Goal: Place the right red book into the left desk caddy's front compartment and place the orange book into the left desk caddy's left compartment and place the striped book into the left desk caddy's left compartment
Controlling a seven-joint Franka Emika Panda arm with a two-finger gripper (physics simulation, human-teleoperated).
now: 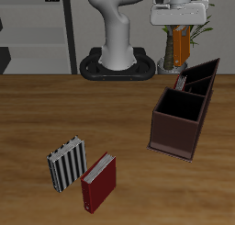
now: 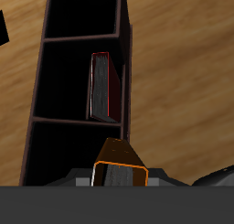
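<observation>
My gripper (image 1: 177, 28) is shut on the orange book (image 1: 176, 47), which hangs upright in the air above the far end of the left desk caddy (image 1: 174, 137). In the wrist view the orange book (image 2: 123, 165) sits between my fingers, right over the caddy's rim (image 2: 80, 37). A dark red book (image 1: 184, 83), which looks like the right red book (image 2: 102, 85), stands on edge in a narrow compartment of the caddy. The striped book (image 1: 66, 165) stands upright on the table near the front edge, far from the caddy.
A brighter red book (image 1: 98, 183) lies beside the striped book. The robot's base (image 1: 117, 65) stands at the back of the table. The caddy's large square well (image 1: 179, 107) holds nothing.
</observation>
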